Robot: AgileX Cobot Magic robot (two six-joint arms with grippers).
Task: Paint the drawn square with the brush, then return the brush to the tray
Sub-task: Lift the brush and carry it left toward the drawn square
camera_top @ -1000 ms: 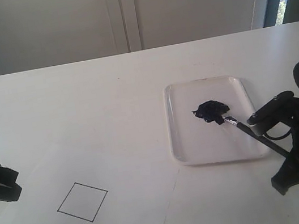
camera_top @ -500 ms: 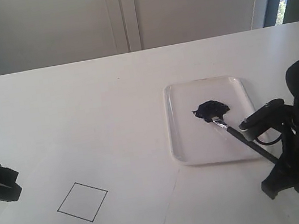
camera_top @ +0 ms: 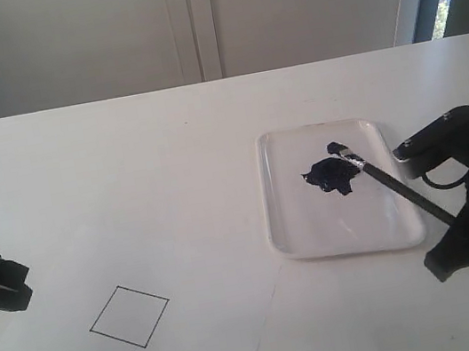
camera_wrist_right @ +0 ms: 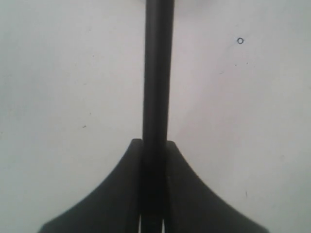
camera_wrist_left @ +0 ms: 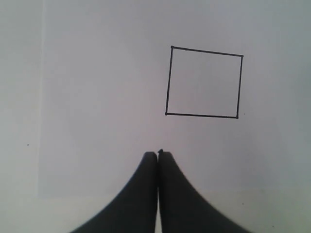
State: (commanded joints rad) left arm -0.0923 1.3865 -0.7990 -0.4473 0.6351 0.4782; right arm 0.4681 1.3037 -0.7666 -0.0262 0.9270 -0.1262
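My right gripper (camera_wrist_right: 155, 143), pinching the brush (camera_top: 389, 184), has drawn its tip from the blob (camera_top: 332, 174) to the blob's upper-right edge; probably loaded for the square (camera_top: 129, 316).

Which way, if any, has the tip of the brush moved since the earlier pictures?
Yes. Against the paint blob in the tray, the tip of the brush went from the blob's lower right edge to its upper right edge.

My right tool (camera_wrist_right: 154, 143) and the brush (camera_top: 400, 193) are black, its ferrule (camera_top: 351, 159) silver. The tray (camera_top: 316, 229) is translucent white, its paint blob (camera_top: 332, 175) blue-black; the drawn square (camera_top: 129, 316) black-outlined, white inside.
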